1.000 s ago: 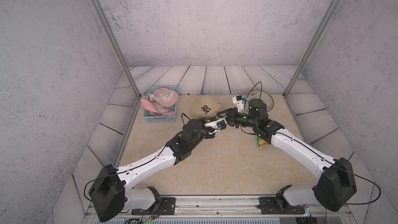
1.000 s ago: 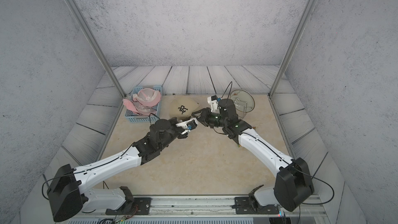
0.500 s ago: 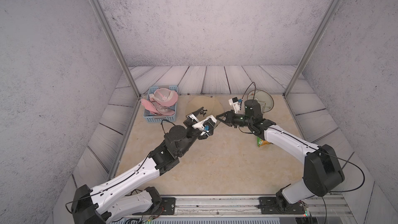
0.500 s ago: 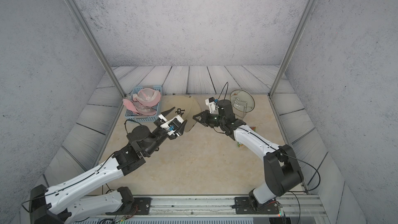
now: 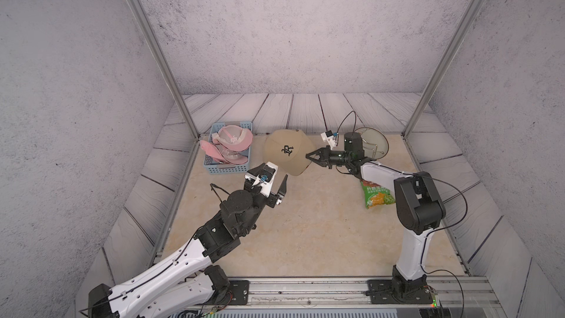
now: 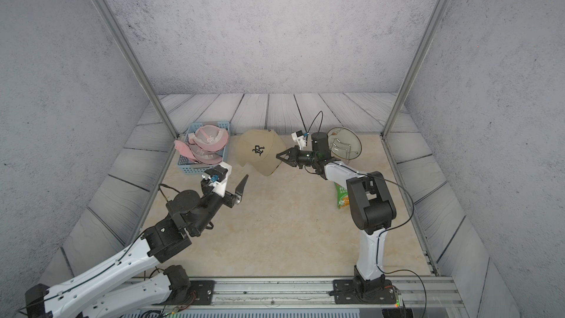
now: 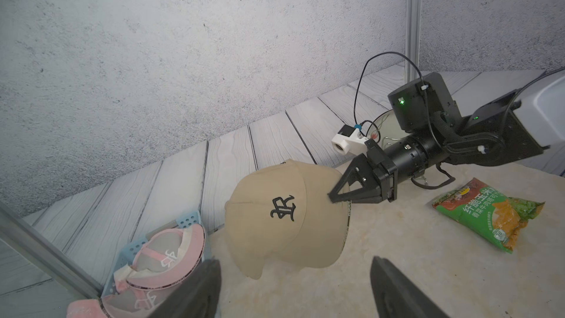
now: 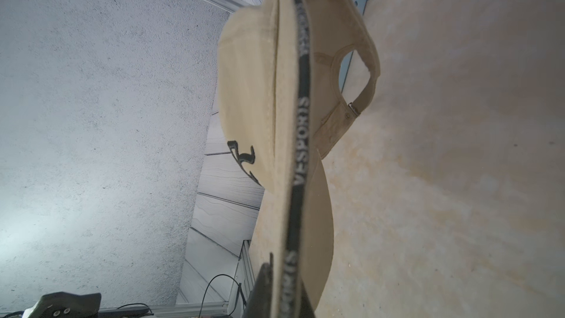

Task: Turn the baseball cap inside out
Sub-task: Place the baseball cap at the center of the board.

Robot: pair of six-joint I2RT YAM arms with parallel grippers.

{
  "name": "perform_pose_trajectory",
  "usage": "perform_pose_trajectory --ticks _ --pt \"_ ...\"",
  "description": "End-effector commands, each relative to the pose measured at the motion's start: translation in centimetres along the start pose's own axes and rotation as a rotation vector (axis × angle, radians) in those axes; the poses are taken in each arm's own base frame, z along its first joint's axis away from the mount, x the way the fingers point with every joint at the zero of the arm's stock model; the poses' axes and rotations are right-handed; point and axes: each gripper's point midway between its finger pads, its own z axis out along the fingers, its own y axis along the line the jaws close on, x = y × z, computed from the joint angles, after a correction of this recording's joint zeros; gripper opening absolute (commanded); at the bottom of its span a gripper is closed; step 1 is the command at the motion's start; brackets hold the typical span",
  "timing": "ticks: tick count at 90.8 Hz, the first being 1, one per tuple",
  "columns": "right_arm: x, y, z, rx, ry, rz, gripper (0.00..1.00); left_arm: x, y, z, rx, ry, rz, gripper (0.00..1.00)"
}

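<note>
Gripping tan cap [image 5: 286,154] by its rim w/ R tool [image 5: 309,156], logo side out, hanging over tabletop [image 5: 305,224] just beside blue basket [image 5: 227,169]. Holding L tool [image 7: 295,261] wide open & empty near cap's brim, not touching.

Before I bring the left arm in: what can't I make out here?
Inside of the tan baseball cap: outside faces both top views and the left wrist view; edge-on in the right wrist view.
One finger of the right gripper: behind the cap in the right wrist view.
Most of the green snack bag: behind the right arm in a top view.
</note>
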Motion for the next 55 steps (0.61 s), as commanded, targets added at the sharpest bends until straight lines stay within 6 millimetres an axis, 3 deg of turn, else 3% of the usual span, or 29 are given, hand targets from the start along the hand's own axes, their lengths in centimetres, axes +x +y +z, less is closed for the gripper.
perform_pose_trajectory --ticks 1,13,27,47,55 --pt "-1.2 -1.2 0.8 0.057 0.016 -0.058 0.0 0.9 0.4 -0.1 -0.029 0.023 -0.043 0.83" --pt "-2.8 -4.3 1.7 0.105 -0.003 -0.02 0.01 1.7 0.2 0.2 -0.029 0.044 -0.042 0.84" --pt "-3.3 -7.4 2.8 0.131 0.009 0.031 0.05 2.8 -0.2 0.6 -0.022 0.071 -0.04 0.84" --pt "-1.6 -11.7 1.7 0.305 0.02 0.065 0.25 3.6 -0.5 1.0 -0.021 0.09 -0.043 0.86" --pt "-1.0 -13.1 1.1 0.374 0.016 0.074 0.42 3.8 -0.5 1.2 -0.022 0.098 -0.051 0.86"
